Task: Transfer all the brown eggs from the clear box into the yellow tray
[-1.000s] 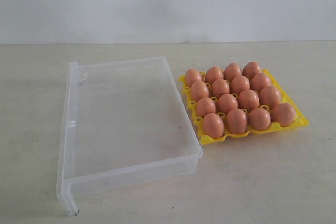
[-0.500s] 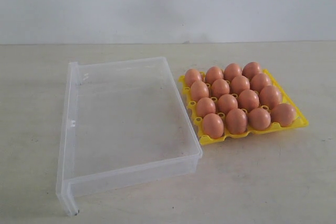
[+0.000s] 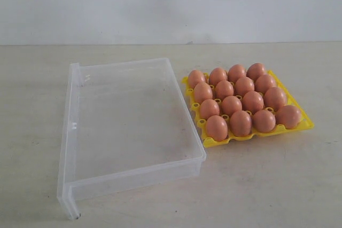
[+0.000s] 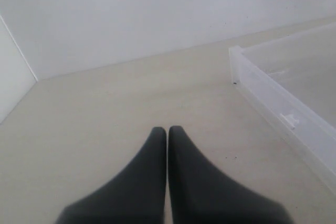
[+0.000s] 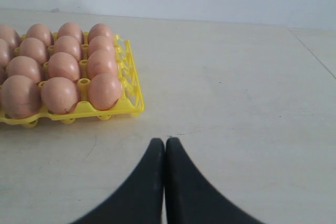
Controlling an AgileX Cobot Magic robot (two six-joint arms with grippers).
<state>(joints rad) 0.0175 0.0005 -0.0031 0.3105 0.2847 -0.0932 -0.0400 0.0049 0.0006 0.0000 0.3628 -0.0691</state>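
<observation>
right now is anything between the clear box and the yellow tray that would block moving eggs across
Nothing visible does. The clear box sits right beside the yellow tray, only its low wall between. The box looks empty; the brown eggs already fill the tray.

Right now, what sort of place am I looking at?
Probably a robot test bench: a beige tabletop, a plain white wall behind, and only a clear box and a yellow tray of brown eggs.

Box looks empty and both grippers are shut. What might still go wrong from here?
The yellow tray sits right beside the clear box, perhaps touching, so nudging either may jostle the brown eggs. The near-right corner egg seems to lean outward and might roll off.
</observation>
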